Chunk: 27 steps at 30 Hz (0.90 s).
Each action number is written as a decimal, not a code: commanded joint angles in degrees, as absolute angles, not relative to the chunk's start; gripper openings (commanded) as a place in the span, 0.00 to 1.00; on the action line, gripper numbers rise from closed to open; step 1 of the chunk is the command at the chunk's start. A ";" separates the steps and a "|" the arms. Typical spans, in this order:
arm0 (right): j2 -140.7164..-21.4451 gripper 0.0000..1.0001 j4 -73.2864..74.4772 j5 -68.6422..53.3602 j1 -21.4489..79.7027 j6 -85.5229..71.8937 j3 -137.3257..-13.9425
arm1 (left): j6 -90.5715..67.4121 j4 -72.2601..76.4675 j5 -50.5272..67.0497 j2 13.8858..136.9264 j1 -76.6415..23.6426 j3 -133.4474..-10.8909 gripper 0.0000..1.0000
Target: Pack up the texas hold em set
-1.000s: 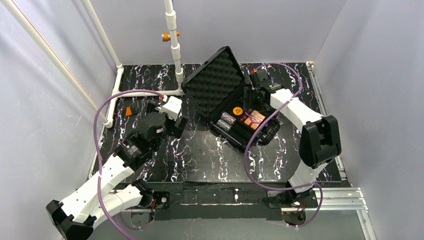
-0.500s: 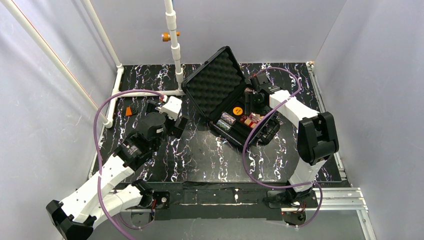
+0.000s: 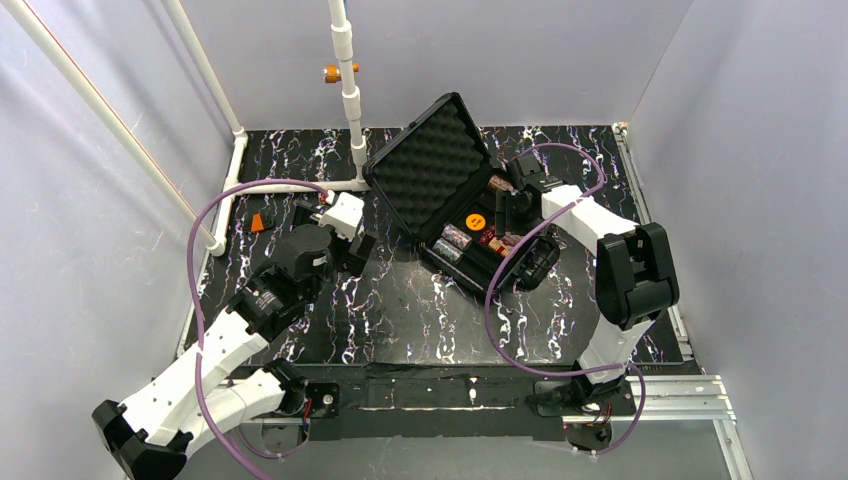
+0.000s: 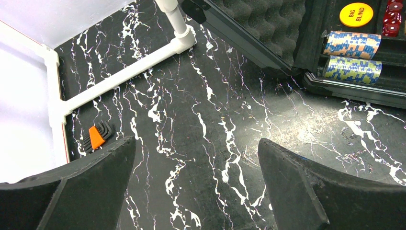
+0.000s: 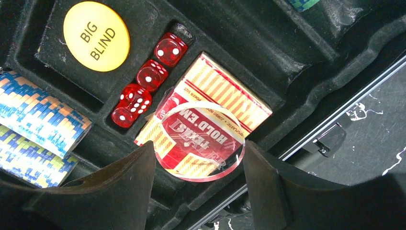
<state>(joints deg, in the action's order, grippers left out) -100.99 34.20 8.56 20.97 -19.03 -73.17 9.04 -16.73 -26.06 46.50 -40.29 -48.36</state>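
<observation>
The worktop [image 3: 400, 310] is black with white marble-like veins, closed in by pale walls [image 3: 520, 50] on three sides, with a white pipe frame [image 3: 350, 95] rising near its far edge and running along its left edge. A folded hex key set [image 4: 97, 136] with an orange holder lies near the left edge. The black case [image 3: 432, 165] sits open on the far half of the worktop, about midway between left and right, its egg-crate foam lid leaning towards the far left corner. In its tray lie chip stacks [image 5: 40, 117], red dice [image 5: 151, 76], a yellow disc [image 5: 96, 36] printed BIG BLIND and the red-yellow card box [image 5: 230, 93]. The right gripper [image 5: 198, 153] hangs over the tray, its fingers partly closed on the edges of a clear disc [image 5: 201, 143] directly over the card box; whether that disc touches the box cannot be told. The left gripper [image 4: 196, 143] is spread wide over bare worktop left of the case, holding nothing. From above, the right arm covers much of the tray, and the chip rows are cut off at the edge of the wrist view.
</observation>
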 commanded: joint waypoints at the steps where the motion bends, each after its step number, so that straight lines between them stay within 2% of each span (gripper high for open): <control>1: -101.05 0.01 32.26 8.02 20.33 -18.02 -73.04 | 9.34 -16.79 -25.92 46.06 -40.17 -48.77 0.99; 4: -101.10 0.01 32.15 7.55 20.05 -18.19 -72.95 | 9.37 -16.79 -25.92 46.07 -40.17 -48.74 0.99; 6: -100.99 0.07 32.00 7.02 19.89 -18.19 -72.95 | 9.37 -16.79 -25.93 46.02 -40.16 -48.78 0.99; 14: -100.28 0.59 32.19 7.41 19.78 -18.79 -72.48 | 9.38 -16.66 -25.94 45.50 -40.12 -48.60 0.99; 18: -99.36 0.79 32.48 8.23 19.73 -18.73 -72.25 | 9.31 -16.78 -25.67 45.90 -40.17 -48.78 0.99; 23: -98.26 0.97 33.20 8.78 19.74 -18.51 -72.74 | 9.25 -16.70 -25.82 46.03 -40.12 -48.68 0.99; 27: -96.85 0.98 33.82 8.75 19.74 -18.59 -73.50 | 9.26 -16.70 -25.84 46.14 -40.17 -48.69 0.99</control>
